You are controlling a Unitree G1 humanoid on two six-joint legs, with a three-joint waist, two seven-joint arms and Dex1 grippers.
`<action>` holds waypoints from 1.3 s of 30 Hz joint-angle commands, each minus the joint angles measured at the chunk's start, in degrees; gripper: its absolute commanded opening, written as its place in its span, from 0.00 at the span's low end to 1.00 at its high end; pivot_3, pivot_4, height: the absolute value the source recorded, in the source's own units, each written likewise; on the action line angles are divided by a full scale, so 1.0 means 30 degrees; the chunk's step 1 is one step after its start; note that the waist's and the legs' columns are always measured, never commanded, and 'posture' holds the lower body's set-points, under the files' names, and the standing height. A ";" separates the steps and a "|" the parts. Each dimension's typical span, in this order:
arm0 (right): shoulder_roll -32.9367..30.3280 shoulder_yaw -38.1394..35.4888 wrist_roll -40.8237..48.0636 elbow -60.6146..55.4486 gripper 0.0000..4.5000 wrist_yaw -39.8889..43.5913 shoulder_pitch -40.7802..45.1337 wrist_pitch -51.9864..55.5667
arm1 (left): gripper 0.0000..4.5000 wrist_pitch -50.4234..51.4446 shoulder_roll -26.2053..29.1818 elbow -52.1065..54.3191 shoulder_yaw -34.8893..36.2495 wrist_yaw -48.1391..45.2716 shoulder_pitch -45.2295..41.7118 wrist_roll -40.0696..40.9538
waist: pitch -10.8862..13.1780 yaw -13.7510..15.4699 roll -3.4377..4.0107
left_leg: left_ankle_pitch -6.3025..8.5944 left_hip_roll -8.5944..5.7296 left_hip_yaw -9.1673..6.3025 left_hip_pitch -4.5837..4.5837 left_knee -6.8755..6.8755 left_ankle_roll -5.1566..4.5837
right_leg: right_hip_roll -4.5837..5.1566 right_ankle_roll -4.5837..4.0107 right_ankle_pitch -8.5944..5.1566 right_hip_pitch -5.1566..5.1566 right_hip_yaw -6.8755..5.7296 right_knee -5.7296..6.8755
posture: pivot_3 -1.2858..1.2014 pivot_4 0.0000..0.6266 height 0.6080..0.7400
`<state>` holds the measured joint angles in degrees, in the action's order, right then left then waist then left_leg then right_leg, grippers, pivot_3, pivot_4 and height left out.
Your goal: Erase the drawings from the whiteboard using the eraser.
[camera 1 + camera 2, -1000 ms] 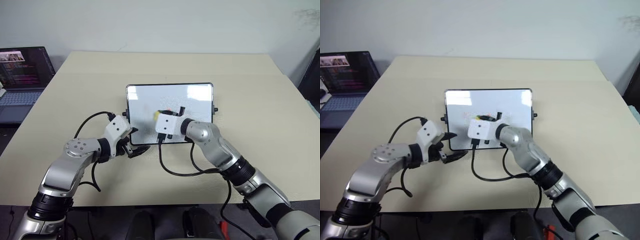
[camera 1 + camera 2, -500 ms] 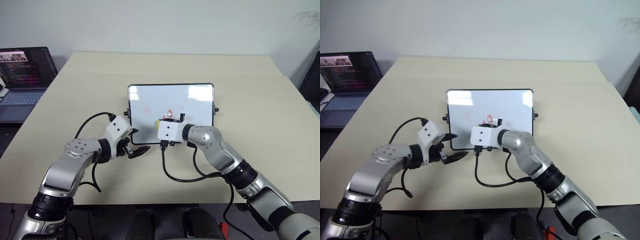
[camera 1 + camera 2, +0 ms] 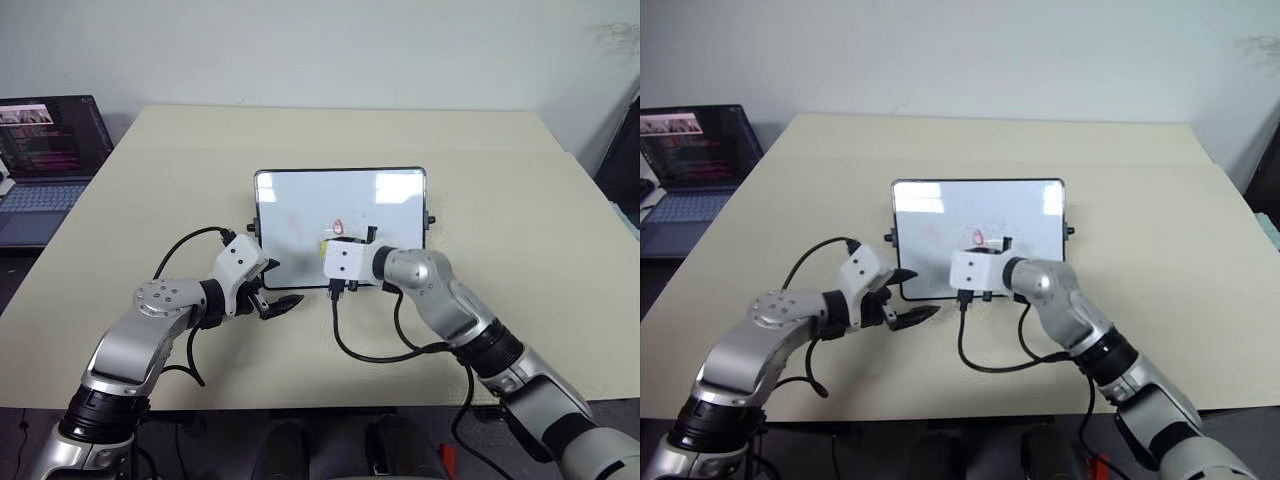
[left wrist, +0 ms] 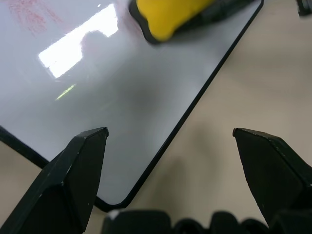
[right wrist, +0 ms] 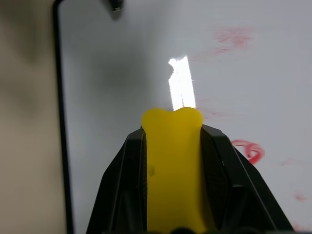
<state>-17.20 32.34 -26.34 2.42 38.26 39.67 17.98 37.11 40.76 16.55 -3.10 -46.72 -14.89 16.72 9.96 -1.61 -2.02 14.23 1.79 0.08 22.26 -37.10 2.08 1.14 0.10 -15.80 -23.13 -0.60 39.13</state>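
Near the table's (image 3: 500,180) middle, the eraser (image 5: 173,161) is clenched by the right gripper (image 5: 173,134) over the whiteboard (image 3: 300,205) beside red drawings (image 3: 338,224), while the left gripper (image 4: 170,161) is held open at the board's near-left corner.

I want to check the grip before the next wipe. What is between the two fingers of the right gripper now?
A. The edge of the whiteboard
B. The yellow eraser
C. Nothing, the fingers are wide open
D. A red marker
B. In the right wrist view the right gripper has its black fingers closed on both sides of the yellow eraser, held over the whiteboard.
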 commanded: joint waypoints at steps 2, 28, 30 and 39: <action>0.0244 -0.1203 -0.0772 0.1354 0.26 -0.2276 0.0883 0.0074 | 1.00 -0.0088 0.0058 0.0802 0.0199 0.0040 -0.0040 0.0175 | 0.0000 -0.0007 0.0000 | -0.0008 -0.0001 0.0005 -0.0016 0.0000 -0.0007 | -0.0007 -0.0021 0.0013 0.0004 0.0004 0.0000 | 0.52 0.24 1.00; -0.0005 -0.2423 -0.0358 0.2268 0.26 -0.2724 0.1885 -0.0083 | 1.00 -0.0197 -0.0473 0.0383 -0.0087 -0.0025 -0.1259 0.0152 | -0.0002 0.0016 -0.0005 | -0.0043 -0.0003 0.0009 -0.0036 0.0012 -0.0006 | -0.0016 -0.0019 0.0035 0.0018 0.0011 -0.0012 | 0.52 0.24 1.00; -0.0138 -0.2314 -0.0325 0.2289 0.26 -0.2325 0.1797 0.0013 | 1.00 -0.0173 -0.0514 0.0410 -0.0122 0.0004 -0.1279 0.0156 | -0.0002 0.0012 -0.0005 | -0.0043 -0.0002 0.0013 -0.0035 0.0020 -0.0005 | -0.0014 -0.0025 0.0038 0.0017 0.0016 -0.0019 | 0.52 0.24 1.00; -0.1284 -0.1015 -0.0331 0.0892 0.26 0.1542 0.0141 0.1096 | 1.00 -0.0135 -0.0520 0.0491 -0.0113 0.0024 -0.1217 0.0202 | -0.0009 -0.0005 -0.0015 | -0.0042 0.0002 0.0018 -0.0066 0.0025 -0.0008 | -0.0009 0.0046 -0.0004 0.0045 0.0015 -0.0028 | 0.52 0.24 1.00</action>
<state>-19.84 28.69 -26.62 2.63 41.45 41.14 18.69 37.10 39.08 16.51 -4.23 -46.79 -17.86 16.82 9.93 -1.63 -2.07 14.10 1.80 0.12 22.00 -37.03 2.06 1.10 0.24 -15.81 -22.93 -0.56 39.05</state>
